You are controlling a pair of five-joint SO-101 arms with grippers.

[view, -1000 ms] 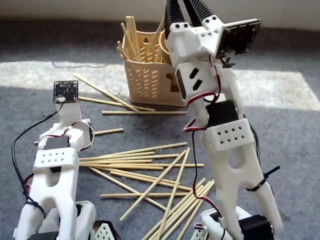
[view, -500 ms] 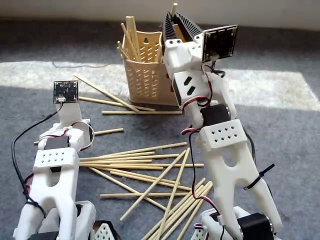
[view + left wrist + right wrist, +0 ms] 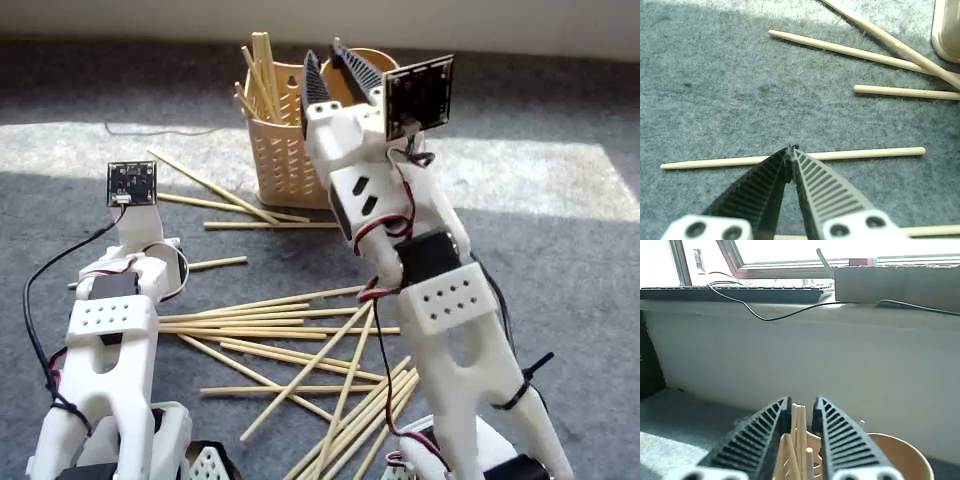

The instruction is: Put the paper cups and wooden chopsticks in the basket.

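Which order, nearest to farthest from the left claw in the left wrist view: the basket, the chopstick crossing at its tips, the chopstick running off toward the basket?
1. Crossing chopstick: lying right at the left claw tips.
2. Second chopstick: farther out, on the basket side.
3. Basket: farthest, beyond both chopsticks.

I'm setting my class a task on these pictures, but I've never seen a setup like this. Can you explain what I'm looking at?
Two small white robot arms stand side by side on grey carpet. One picture looks down from a fixed camera; the other two come from cameras on each arm's wrist. The left gripper is shut, its tips at a chopstick lying flat. The right gripper is open above the basket, which already holds chopsticks and a paper cup. Many loose chopsticks lie scattered on the carpet.
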